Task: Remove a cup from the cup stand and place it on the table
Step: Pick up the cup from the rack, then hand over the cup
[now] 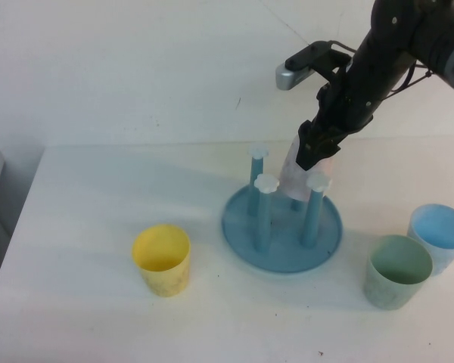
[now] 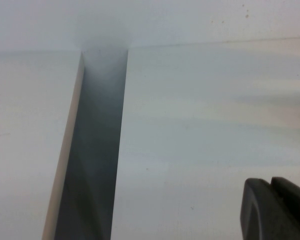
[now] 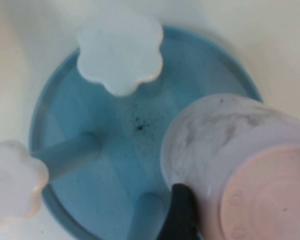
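Note:
The pale pink cup (image 1: 296,175) sits upside down over a back peg of the blue cup stand (image 1: 238,231), which stands on the white table (image 1: 98,197). My right gripper (image 1: 316,149) reaches down from the upper right and is open at the cup's upper part. In the right wrist view the cup's base faces the camera (image 3: 250,180), one dark finger (image 3: 182,215) is at its side, and the stand's dish (image 3: 115,145) lies below. My left gripper (image 2: 270,184) is shut and empty over bare table (image 2: 205,125); it is out of the high view.
A yellow cup (image 1: 161,259) stands left of the stand. A green cup (image 1: 397,271) and a blue cup (image 1: 439,234) stand to its right. White flower caps (image 3: 121,47) top the other pegs. A dark gap (image 2: 92,150) runs beside the table's left edge.

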You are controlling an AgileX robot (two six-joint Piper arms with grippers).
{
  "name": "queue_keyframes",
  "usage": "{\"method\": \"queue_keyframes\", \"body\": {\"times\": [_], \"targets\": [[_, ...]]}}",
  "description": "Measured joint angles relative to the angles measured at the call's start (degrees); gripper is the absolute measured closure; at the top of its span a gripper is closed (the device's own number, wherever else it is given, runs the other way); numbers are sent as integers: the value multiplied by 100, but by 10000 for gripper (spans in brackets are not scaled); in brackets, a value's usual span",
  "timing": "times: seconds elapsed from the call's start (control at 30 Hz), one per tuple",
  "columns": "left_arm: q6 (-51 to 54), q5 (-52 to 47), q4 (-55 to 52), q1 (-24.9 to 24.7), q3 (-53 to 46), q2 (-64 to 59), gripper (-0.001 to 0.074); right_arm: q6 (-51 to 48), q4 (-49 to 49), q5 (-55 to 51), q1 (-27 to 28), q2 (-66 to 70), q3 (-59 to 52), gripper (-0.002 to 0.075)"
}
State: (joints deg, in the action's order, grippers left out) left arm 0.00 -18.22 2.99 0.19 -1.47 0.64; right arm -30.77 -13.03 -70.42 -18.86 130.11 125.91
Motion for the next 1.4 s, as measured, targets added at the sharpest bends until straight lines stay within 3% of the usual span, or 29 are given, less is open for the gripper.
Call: {"method": "queue_keyframes", "body": {"times": [0.63,0.87,1.0,1.27,1.4], "targets": [[0,0,0,0,0,0,738,448,380,-25,0,-1772,55,176],[0,0,0,0,0,0,738,691,-502,-25,123,-2931,-380,176],[0,0,0,0,0,0,738,526,-1718,-25,458,-3679,-1768,176],[0,0,0,0,0,0,738,-582,-3997,351,1402,-5057,-5910,176],[0,0,0,0,0,0,738,-1199,-5499,427,2013,-5396,-7423,176]]}}
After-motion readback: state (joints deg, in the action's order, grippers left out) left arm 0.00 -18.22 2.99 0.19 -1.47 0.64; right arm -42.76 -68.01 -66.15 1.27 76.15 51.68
